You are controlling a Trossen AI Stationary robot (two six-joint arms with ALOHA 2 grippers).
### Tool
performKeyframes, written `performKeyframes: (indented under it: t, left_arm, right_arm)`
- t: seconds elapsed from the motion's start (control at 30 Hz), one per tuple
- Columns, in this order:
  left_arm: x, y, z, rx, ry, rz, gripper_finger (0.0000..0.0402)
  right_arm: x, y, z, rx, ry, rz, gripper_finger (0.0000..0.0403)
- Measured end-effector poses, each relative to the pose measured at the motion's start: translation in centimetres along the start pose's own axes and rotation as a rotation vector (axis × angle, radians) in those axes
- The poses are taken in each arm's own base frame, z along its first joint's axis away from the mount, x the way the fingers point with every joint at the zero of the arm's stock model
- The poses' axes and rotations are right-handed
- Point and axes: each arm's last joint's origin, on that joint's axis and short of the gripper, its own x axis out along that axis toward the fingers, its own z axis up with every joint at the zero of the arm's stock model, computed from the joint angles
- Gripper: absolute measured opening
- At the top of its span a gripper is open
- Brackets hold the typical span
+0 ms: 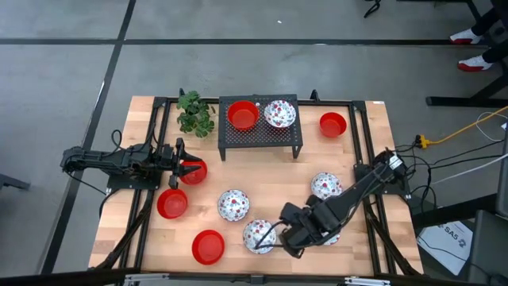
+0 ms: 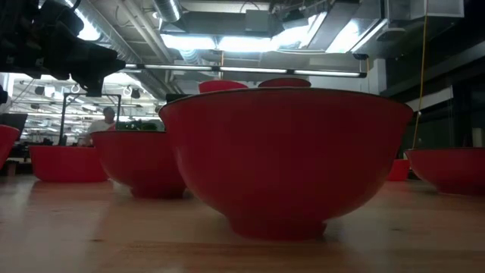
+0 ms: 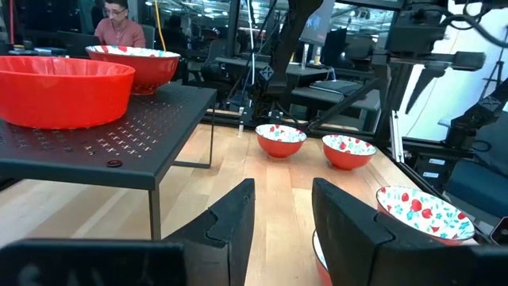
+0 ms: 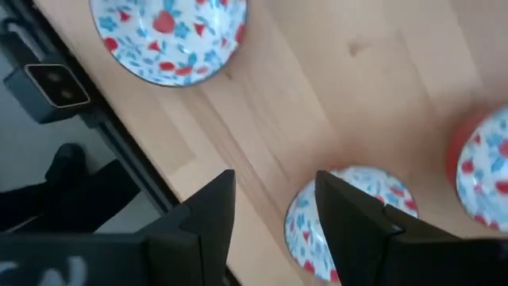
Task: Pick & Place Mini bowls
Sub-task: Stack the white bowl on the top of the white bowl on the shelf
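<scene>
Bowls are spread over the wooden table (image 1: 262,179): one red bowl (image 1: 243,115) and one speckled bowl (image 1: 279,113) sit on the black rack (image 1: 260,137) at upper centre, with the rest lying loose below. The right gripper (image 1: 287,235), lower centre-right, hangs with its jaws parted and empty, just right of the lowest speckled bowl (image 1: 259,235); this is the nearer arm for that bowl, which lies at the upper left in the right wrist view. The left gripper (image 1: 179,164), centre-left, also stands open and empty, its tips high above a red bowl (image 1: 194,171).
</scene>
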Motion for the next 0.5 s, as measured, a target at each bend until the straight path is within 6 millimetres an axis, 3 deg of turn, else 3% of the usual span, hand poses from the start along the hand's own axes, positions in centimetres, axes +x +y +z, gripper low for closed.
performKeyframes:
  t: [0.27,0.5]
  left_arm:
    - [0.0,0.0,0.0,0.000,0.000,0.000,0.0123]
    - [0.0,0.0,0.0,0.000,-0.001,0.000,0.0123]
  right_arm:
    - [0.6,1.1,-2.4,0.025,0.023,-0.031,0.0175]
    - [3.5,2.2,-3.4,0.026,0.067,-0.140,0.0175]
